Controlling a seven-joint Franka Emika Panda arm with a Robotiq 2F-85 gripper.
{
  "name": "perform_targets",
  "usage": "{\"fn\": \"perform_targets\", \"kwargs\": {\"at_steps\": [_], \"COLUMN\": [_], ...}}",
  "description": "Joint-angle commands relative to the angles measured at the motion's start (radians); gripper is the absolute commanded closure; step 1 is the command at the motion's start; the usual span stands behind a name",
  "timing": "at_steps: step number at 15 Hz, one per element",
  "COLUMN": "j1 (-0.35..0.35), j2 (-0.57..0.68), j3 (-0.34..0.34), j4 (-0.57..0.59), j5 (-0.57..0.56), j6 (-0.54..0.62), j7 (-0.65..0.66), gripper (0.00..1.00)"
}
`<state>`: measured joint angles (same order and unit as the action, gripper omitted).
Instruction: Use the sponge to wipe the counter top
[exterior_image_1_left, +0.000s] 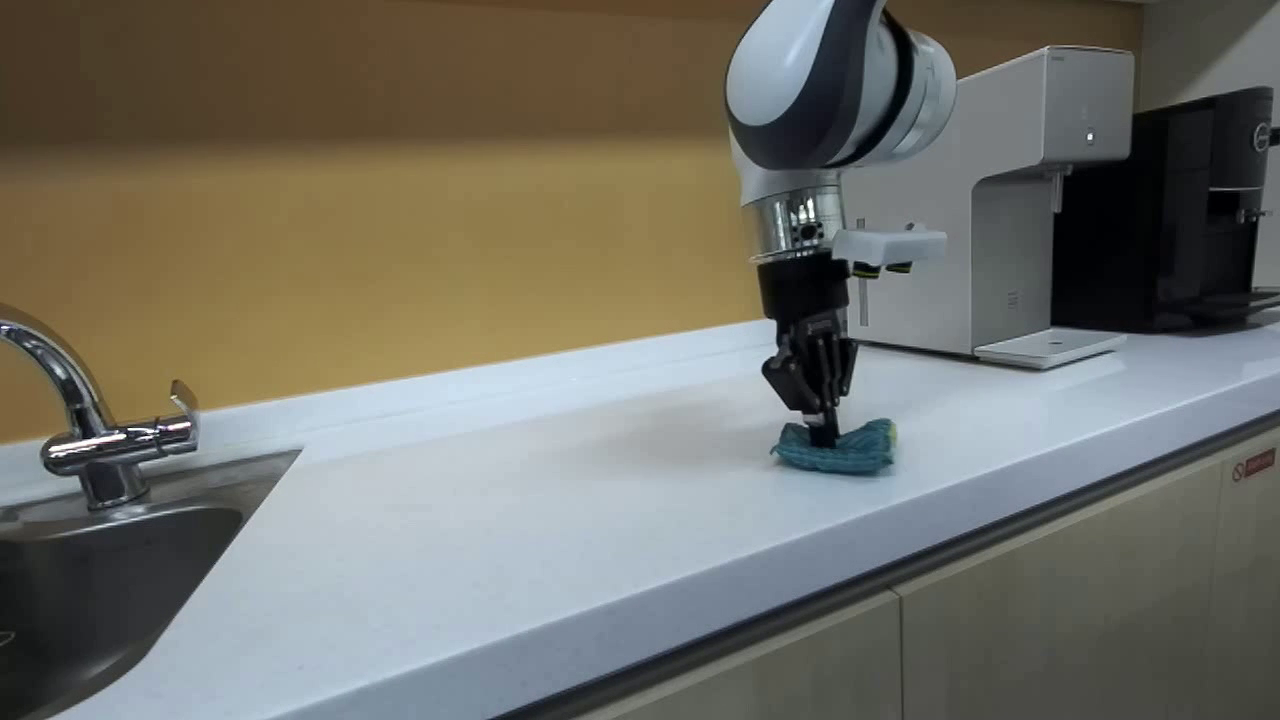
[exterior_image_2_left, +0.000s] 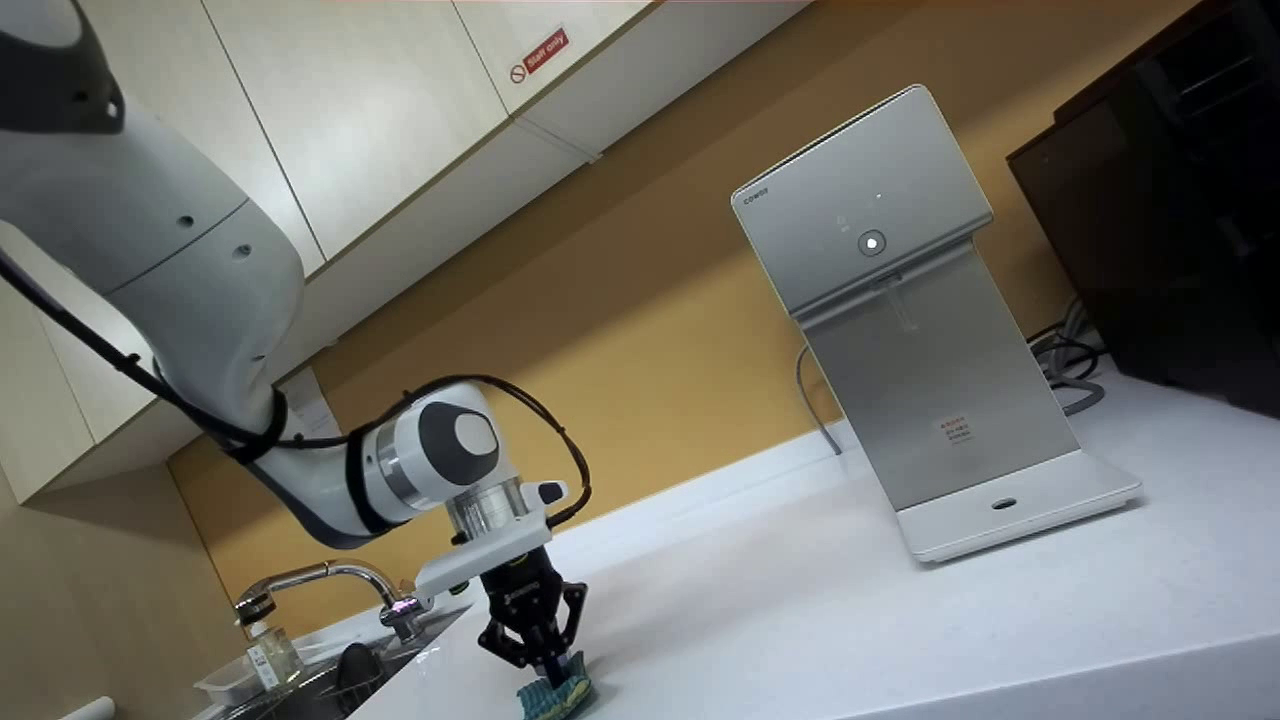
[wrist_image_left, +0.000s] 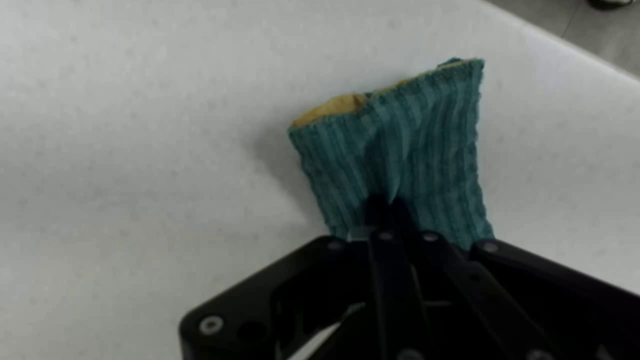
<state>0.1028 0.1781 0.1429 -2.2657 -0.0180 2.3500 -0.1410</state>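
Wrist view: open counter top (wrist_image_left: 165, 165), sponge (wrist_image_left: 415, 155) near edge (wrist_image_left: 552, 42)

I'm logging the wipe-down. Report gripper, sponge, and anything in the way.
Gripper shut on sponge, fabric creased at the pinch. Sponge appears to rest on counter top. Possible obstacle: white appliance, standing apart from sponge.

The wrist view is dim, the gripper (wrist_image_left: 388, 210) blurred, shadow beside the sponge (wrist_image_left: 415, 150); in an exterior view, shade darkens the upper wall (exterior_image_1_left: 400, 70).
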Motion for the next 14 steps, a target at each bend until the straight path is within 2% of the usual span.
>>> {"fn": "perform_targets", "kwargs": {"at_steps": [1,4,7,14], "j1": [-0.004,-0.004,-0.006,-0.002], "j2": [-0.111,-0.158,-0.152,0.012], "j3": [0.004,-0.013,-0.026,-0.031], "j4": [-0.207,-0.283,-0.279,-0.078], "j5": [0.02,-0.004,-0.024,-0.03], "j6": [-0.011,0.002,0.015,0.021], "j7": [-0.078,-0.076,-0.052,-0.02], "gripper": [0.99,0.99,0.99,0.99]}}
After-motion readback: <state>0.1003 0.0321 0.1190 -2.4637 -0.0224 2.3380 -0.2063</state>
